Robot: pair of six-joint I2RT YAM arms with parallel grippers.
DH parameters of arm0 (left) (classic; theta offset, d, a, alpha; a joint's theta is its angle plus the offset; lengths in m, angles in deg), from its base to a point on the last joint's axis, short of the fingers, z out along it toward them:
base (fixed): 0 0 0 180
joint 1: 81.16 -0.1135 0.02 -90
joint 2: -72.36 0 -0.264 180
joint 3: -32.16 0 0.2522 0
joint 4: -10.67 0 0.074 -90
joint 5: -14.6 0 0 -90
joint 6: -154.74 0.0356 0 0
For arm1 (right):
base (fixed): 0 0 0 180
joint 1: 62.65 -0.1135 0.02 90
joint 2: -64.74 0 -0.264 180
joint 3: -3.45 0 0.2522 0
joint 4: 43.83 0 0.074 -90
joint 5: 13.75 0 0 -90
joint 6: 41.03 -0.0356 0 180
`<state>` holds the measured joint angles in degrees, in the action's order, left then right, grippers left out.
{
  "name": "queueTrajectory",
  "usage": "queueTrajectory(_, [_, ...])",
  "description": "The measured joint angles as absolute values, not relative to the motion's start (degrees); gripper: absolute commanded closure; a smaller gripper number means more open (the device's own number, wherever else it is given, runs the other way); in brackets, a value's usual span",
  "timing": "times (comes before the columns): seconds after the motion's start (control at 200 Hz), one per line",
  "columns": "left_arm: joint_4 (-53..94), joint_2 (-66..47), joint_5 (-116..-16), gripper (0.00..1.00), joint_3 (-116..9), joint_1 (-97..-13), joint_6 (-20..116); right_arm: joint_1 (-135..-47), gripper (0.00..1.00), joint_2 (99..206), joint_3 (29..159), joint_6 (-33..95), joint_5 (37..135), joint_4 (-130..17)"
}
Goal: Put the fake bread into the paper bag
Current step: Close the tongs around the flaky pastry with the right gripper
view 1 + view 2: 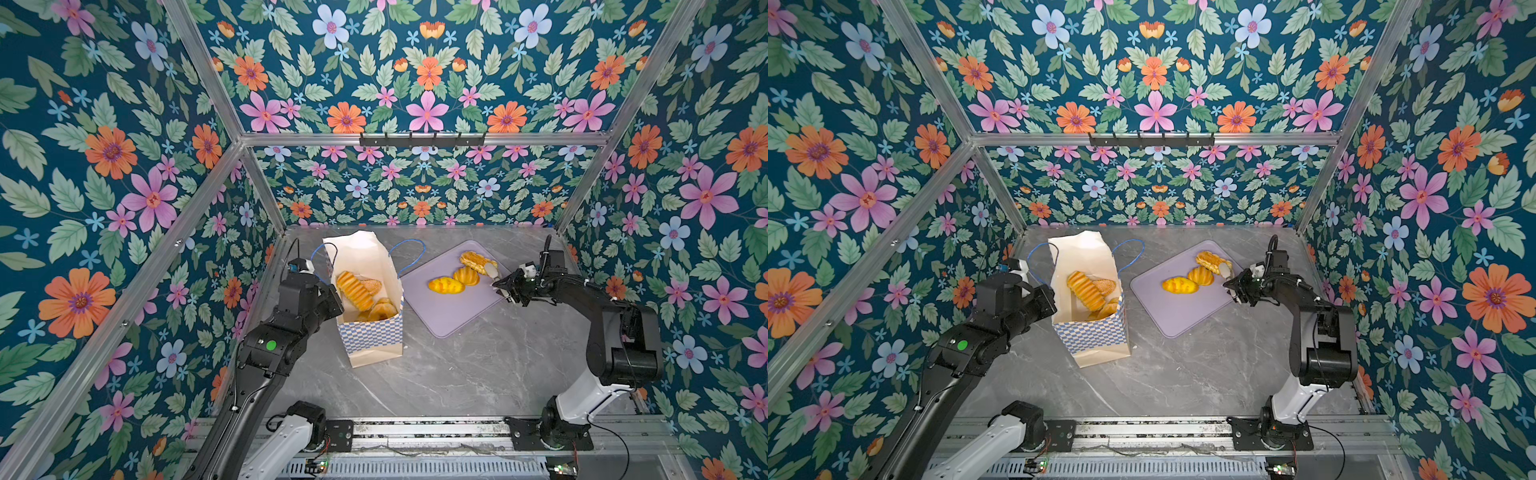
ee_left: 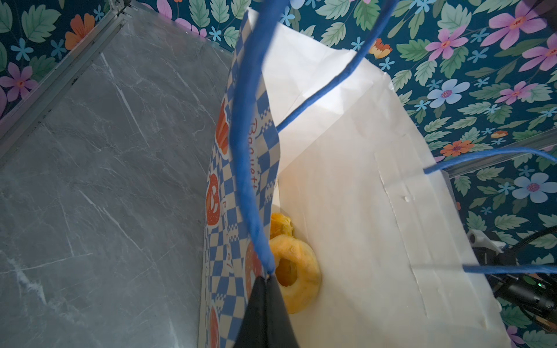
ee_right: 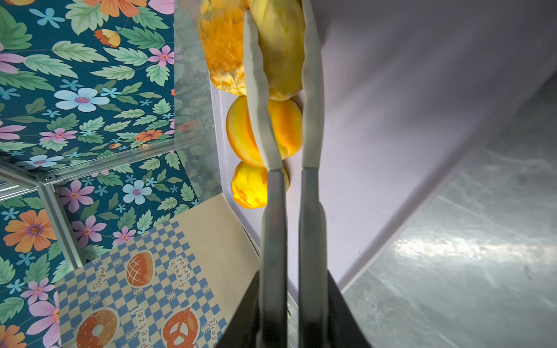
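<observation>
The paper bag (image 1: 370, 332) (image 1: 1096, 336) stands open left of centre with several pieces of fake bread (image 1: 355, 291) inside; a ring-shaped piece (image 2: 298, 271) shows in the left wrist view. My left gripper (image 1: 332, 291) (image 2: 266, 278) is shut on the bag's left rim where the blue cord handle (image 2: 247, 150) joins. On the lavender tray (image 1: 449, 307) lie a long ribbed loaf (image 1: 478, 262) (image 3: 280, 60), a round bun (image 1: 466, 275) (image 3: 286, 126) and a yellow bun (image 1: 446, 285) (image 3: 248, 186). My right gripper (image 1: 497, 281) (image 3: 278, 18) is closing on the near end of the long loaf.
The grey marble table (image 1: 478, 374) is walled in by floral panels and aluminium frame posts (image 1: 266, 187). The bag's second blue handle (image 1: 411, 253) hangs over toward the tray. A rail (image 1: 415, 428) carrying both arm bases runs along the front edge.
</observation>
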<state>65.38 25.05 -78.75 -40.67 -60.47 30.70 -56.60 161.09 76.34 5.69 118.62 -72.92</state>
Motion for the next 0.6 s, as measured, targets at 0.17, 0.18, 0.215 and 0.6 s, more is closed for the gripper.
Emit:
queueTrajectory(0.17, [65.41, 25.12, -78.75, 0.97, -40.67, -60.47, 30.70, -56.58, 0.78, 157.01, 75.64, 5.69, 117.57, -73.73])
queueTrajectory(0.18, [65.41, 25.14, -78.75, 0.97, -40.67, -60.47, 30.70, -56.58, 0.78, 156.83, 75.62, 5.69, 117.52, -73.73])
queueTrajectory(0.215, [65.41, 25.16, -78.75, 0.97, -40.67, -60.47, 30.70, -56.58, 0.78, 156.20, 75.56, 5.69, 117.33, -73.75])
queueTrajectory(0.6, [65.41, 25.43, -78.73, 0.97, -40.67, -60.47, 30.70, -56.58, 0.78, 150.04, 74.99, 6.60, 116.10, -77.31])
